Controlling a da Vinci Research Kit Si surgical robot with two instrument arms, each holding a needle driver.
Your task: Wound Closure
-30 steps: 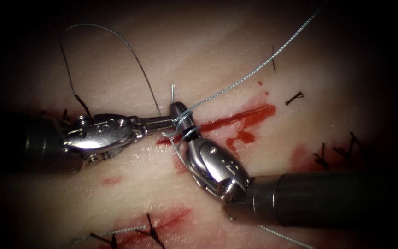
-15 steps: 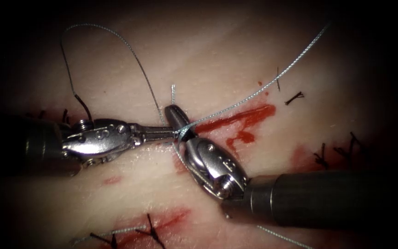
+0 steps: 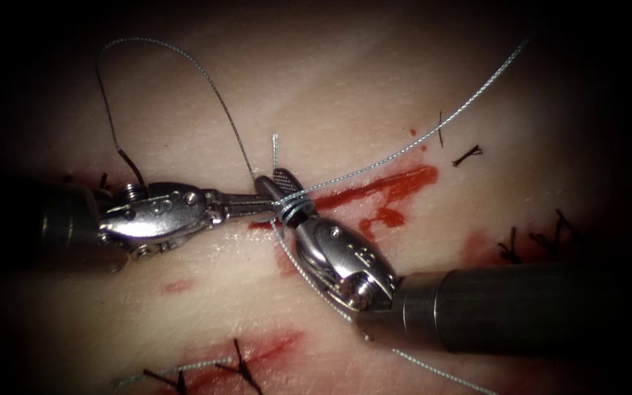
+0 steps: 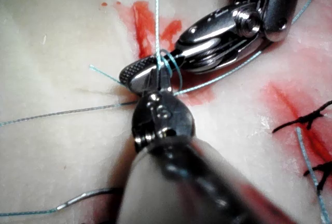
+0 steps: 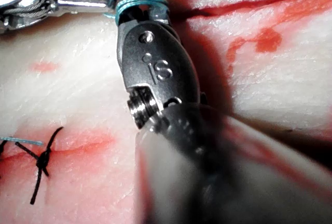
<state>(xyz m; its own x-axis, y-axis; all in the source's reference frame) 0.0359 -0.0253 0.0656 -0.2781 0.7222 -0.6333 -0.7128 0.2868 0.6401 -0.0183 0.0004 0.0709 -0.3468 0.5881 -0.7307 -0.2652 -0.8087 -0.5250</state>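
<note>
Fingers of the right tool (image 3: 281, 183), narrowly parted, carry thread (image 3: 404, 150) wraps; left tool's (image 3: 261, 207) fingers grip that thread.

Left tool (image 3: 261, 205) from left, right tool (image 3: 281, 186) from right; tips meet over cut (image 3: 374, 186). Thread (image 3: 404, 150) wraps right tool's jaws, runs up-right across tissue (image 3: 330, 88).
</note>
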